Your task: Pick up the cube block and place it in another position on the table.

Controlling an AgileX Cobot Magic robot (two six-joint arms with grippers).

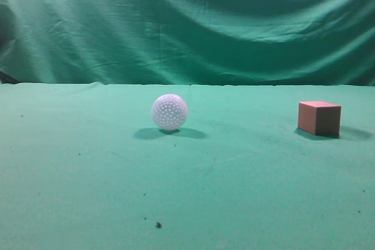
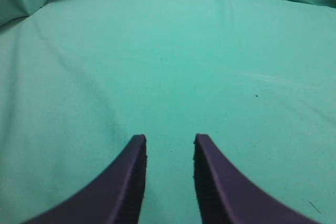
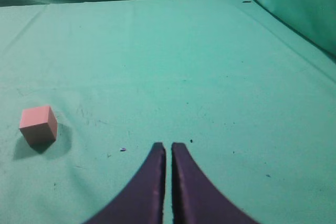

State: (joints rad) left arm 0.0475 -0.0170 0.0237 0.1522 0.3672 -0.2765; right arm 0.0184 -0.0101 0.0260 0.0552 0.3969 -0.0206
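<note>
The cube block (image 1: 319, 117) is a small salmon-pink cube resting on the green table (image 1: 234, 191) at the right in the exterior view. It also shows in the right wrist view (image 3: 38, 124), far to the left of my right gripper (image 3: 168, 145), which is shut and empty above the cloth. My left gripper (image 2: 169, 138) is open and empty over bare green cloth; the cube does not show in the left wrist view. Neither gripper shows in the exterior view.
A white dimpled ball (image 1: 170, 112) sits on the table left of the cube. A wrinkled green curtain (image 1: 187, 21) hangs behind the table. A few dark specks (image 1: 158, 225) lie near the front of the cloth.
</note>
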